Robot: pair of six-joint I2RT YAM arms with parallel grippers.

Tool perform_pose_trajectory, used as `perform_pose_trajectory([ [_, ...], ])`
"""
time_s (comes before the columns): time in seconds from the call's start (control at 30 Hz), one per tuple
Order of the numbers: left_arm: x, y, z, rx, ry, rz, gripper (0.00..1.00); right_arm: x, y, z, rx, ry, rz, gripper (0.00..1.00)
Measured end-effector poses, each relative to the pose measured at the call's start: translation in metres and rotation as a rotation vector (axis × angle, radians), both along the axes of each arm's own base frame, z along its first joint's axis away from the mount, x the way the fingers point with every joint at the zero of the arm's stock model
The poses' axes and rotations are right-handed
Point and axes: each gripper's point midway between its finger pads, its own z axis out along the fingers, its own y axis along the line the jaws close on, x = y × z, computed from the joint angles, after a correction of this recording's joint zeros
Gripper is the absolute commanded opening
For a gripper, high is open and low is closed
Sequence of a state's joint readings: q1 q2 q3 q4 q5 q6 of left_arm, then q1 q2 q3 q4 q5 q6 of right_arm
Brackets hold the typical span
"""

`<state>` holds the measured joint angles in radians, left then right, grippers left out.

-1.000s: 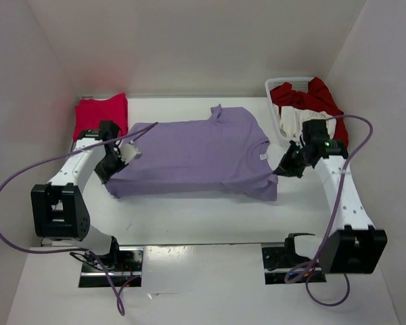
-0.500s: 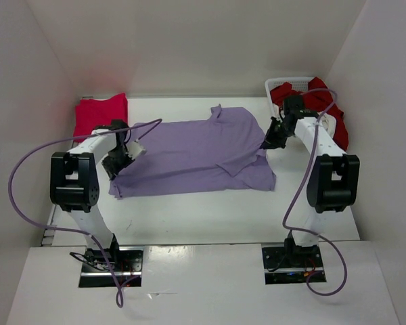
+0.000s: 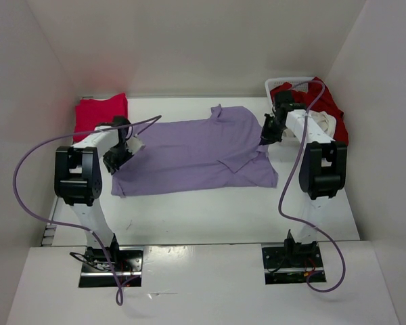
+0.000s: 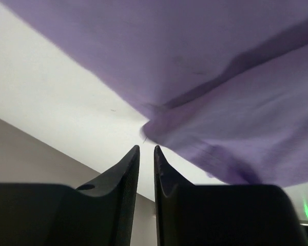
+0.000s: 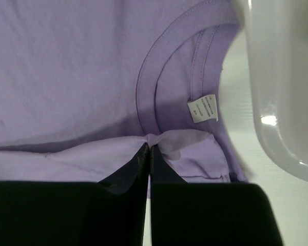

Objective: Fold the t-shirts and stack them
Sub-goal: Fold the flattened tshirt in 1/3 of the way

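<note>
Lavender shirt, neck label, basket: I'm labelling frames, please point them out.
lavender shirt (image 3: 189, 152), top external view, mid body.
neck label (image 5: 203, 108), right wrist view, its centre.
basket (image 5: 282, 102), right wrist view, white wall.

Basket crowds right hand; lavender shirt covers centre; near table free

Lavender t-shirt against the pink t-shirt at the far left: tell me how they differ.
The lavender t-shirt lies spread wide across the middle of the table; the pink t-shirt is a compact folded block in the far left corner. The right end effector pinches a fold of the lavender t-shirt by its collar; nothing grips the pink t-shirt. Both lie on the table, outside the basket.
</note>
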<state>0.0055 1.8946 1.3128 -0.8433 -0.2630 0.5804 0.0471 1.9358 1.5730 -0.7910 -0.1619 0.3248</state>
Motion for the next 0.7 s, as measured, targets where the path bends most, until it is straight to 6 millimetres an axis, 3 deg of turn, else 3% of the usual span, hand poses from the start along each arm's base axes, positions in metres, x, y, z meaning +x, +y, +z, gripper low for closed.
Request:
perform_pose_trajectory([
  [0.13,0.019,0.002,0.011,0.013,-0.063,0.013,0.22,0.006,-0.005,0.004,-0.032,-0.02,-0.005,0.0],
  [0.17,0.023,0.002,0.014,0.015,-0.079,0.014,0.22,0.007,-0.006,0.005,-0.036,-0.023,-0.007,0.03],
  [0.23,0.03,0.004,0.018,0.022,-0.106,0.016,0.31,0.007,-0.007,0.005,-0.042,-0.023,-0.009,0.25],
  [0.27,0.032,0.004,0.019,0.024,-0.113,0.016,0.32,0.007,-0.007,0.005,-0.042,-0.023,-0.011,0.44],
  [0.4,0.031,0.003,0.023,0.021,-0.11,0.019,0.39,0.009,-0.005,0.007,-0.044,-0.03,0.003,0.68],
  [0.47,0.025,-0.003,0.028,-0.008,-0.104,0.025,0.43,0.012,-0.003,0.012,-0.044,-0.043,0.008,0.76],
  [0.63,0.003,-0.039,0.062,-0.124,-0.144,-0.025,0.48,0.01,0.008,0.032,-0.056,-0.092,0.028,0.77],
  [0.7,-0.012,-0.055,0.063,-0.158,-0.138,-0.045,0.48,-0.002,0.01,0.045,-0.061,-0.114,0.014,0.77],
])
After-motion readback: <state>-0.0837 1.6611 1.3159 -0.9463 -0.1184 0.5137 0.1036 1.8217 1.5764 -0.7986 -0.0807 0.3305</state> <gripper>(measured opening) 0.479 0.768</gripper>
